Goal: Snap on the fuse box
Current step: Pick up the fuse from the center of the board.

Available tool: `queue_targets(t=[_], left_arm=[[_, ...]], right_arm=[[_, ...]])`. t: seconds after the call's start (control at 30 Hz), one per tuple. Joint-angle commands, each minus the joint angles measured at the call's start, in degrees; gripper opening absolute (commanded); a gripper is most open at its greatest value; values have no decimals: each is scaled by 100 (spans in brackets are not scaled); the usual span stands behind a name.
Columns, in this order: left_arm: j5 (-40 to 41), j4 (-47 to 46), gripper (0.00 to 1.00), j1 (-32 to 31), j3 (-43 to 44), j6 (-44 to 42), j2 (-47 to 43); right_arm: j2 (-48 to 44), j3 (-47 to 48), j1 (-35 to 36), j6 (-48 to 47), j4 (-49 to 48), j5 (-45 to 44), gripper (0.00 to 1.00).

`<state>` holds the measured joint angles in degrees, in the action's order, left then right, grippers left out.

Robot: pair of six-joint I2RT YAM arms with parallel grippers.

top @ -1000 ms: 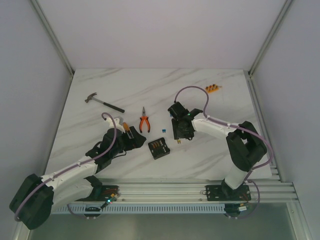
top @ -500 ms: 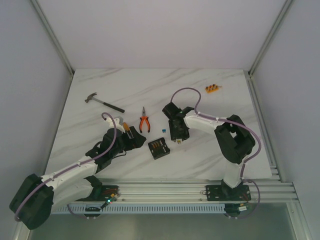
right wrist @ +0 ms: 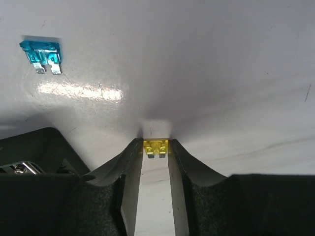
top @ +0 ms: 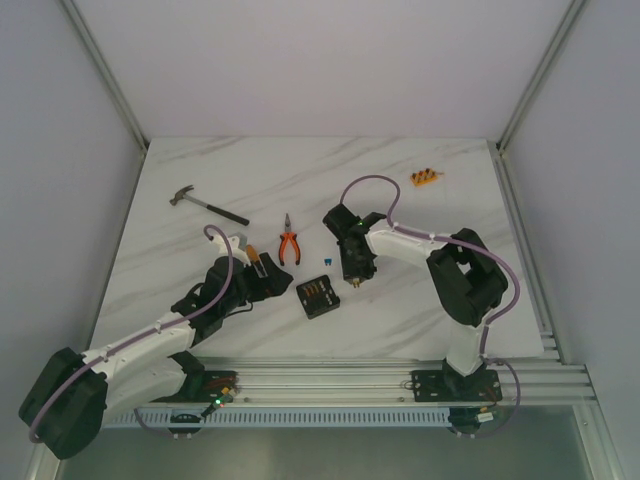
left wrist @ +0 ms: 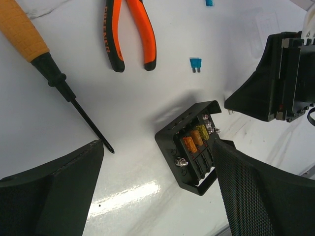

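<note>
The right claw [right wrist: 155,148] pinched a small yellow plastic blade fuse [right wrist: 155,146] between its fingertips, tips pointed down at the white marble-patterned bench [right wrist: 221,73]. Just beside that claw, on its left in the wrist view, lay the black square plastic fuse box [top: 317,296]. It sat flat and uncovered, with orange and yellow fuses showing in its slots. A small blue blade fuse [right wrist: 42,54] lay loose on the bench ahead of the claw and to its left, apart from the box.

The left claw [top: 272,283] was spread wide and held nothing. Its two black fingers [left wrist: 54,191] stood low over the bench, and the fuse box lay just beyond them, off to the right. Ahead of this claw and to its left lay a screwdriver with an orange handle and black shaft [left wrist: 54,73]. Orange-and-black-handled pliers [left wrist: 128,34] lay beyond it. Well away from both claws were a hammer [top: 208,205] and a small orange strip of fuses [top: 425,178].
</note>
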<state>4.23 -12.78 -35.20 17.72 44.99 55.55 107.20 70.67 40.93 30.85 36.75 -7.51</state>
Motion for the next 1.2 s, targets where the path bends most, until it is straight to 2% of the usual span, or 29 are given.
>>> queue_targets(t=[0.0, 0.27, 0.43, 0.53, 0.7, 0.93, 1.17], left_arm=[[-282, -88, 100, 26, 66, 2, 4], [-718, -605, 100, 15, 56, 105, 115], [-901, -1480, 100, -102, 27, 258, 277], [-743, -1866, 97, -286, 122, 261, 487], [-337, -2478, 88, -676, 272, 156, 812], [-221, -3021, 64, -1126, 632, -52, 1361], [-1, -3277, 59, -1437, 872, -291, 1758]], right_arm=[[182, -67, 21, 112, 126, -140, 32], [-468, -177, 51, 197, -62, -213, 26], [-1024, -152, 127, 368, -189, -278, 26], [-1349, -92, 210, 480, -249, -322, 26], [-1828, -86, 363, 662, -383, -335, 26], [-2398, -160, 562, 853, -587, -292, 27], [-2589, -300, 660, 971, -746, -212, 27]])
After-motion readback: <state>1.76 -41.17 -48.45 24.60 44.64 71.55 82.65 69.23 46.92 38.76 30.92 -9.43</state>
